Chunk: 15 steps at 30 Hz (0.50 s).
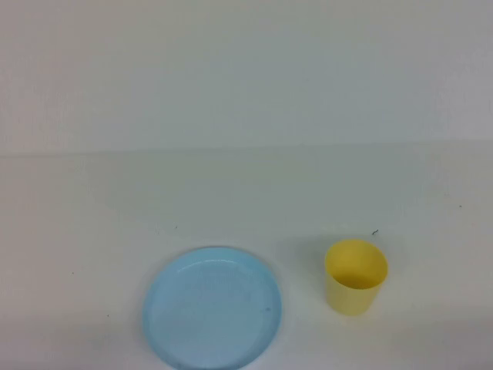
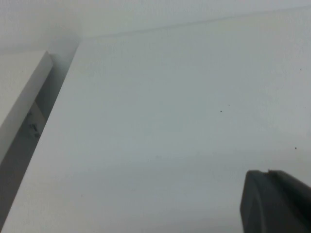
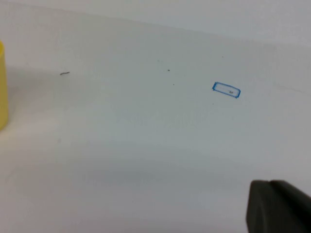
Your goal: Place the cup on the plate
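A small yellow cup [image 1: 355, 276] stands upright on the white table, to the right of a round light blue plate [image 1: 212, 307] near the front edge. They are apart, with a gap of bare table between them. A strip of the cup [image 3: 2, 87] shows at the edge of the right wrist view. My left gripper [image 2: 266, 174] is shut, with nothing in it, over bare table; the cup and plate do not show in that view. My right gripper [image 3: 268, 183] is shut too and empty, some way from the cup. Neither arm appears in the high view.
The table's left edge [image 2: 53, 111] drops into a dark gap beside a white panel [image 2: 19, 97]. A small blue-outlined rectangle mark [image 3: 226, 90] lies on the table to the right of the cup.
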Each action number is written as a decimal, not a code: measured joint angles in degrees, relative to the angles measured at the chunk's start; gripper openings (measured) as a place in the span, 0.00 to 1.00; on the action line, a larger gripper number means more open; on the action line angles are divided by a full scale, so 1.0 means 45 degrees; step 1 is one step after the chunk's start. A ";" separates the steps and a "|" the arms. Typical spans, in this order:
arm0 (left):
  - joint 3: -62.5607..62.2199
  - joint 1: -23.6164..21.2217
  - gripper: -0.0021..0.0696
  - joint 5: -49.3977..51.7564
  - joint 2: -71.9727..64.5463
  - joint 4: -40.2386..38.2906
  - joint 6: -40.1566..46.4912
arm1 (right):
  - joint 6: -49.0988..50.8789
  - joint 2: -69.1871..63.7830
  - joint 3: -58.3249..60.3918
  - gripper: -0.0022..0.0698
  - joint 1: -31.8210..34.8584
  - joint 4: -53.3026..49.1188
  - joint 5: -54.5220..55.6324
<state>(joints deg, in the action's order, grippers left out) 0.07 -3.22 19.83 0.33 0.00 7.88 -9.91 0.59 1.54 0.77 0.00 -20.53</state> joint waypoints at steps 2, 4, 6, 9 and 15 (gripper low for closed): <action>0.0000 0.0000 0.03 0.0000 0.0000 0.0000 0.0000 | 0.0000 0.0000 0.0000 0.03 0.0000 0.0000 0.0000; 0.0000 0.0000 0.03 0.0000 0.0000 0.0000 0.0000 | 0.0000 0.0000 0.0000 0.03 0.0000 0.0000 0.0000; 0.0000 0.0000 0.03 0.0000 0.0000 0.0000 0.0000 | 0.0000 0.0000 0.0000 0.03 0.0000 0.0000 0.0000; 0.0000 0.0000 0.03 0.0000 0.0000 0.0486 0.0000 | 0.0000 0.0000 0.0000 0.03 0.0000 0.0000 0.0000; 0.0000 0.0000 0.03 0.0000 -0.0021 0.0636 0.0036 | 0.0000 0.0000 0.0000 0.03 0.0000 0.0000 0.0000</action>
<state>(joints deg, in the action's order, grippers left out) 0.07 -3.22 19.83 0.23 2.86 8.05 -9.91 0.59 1.54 0.77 0.00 -20.53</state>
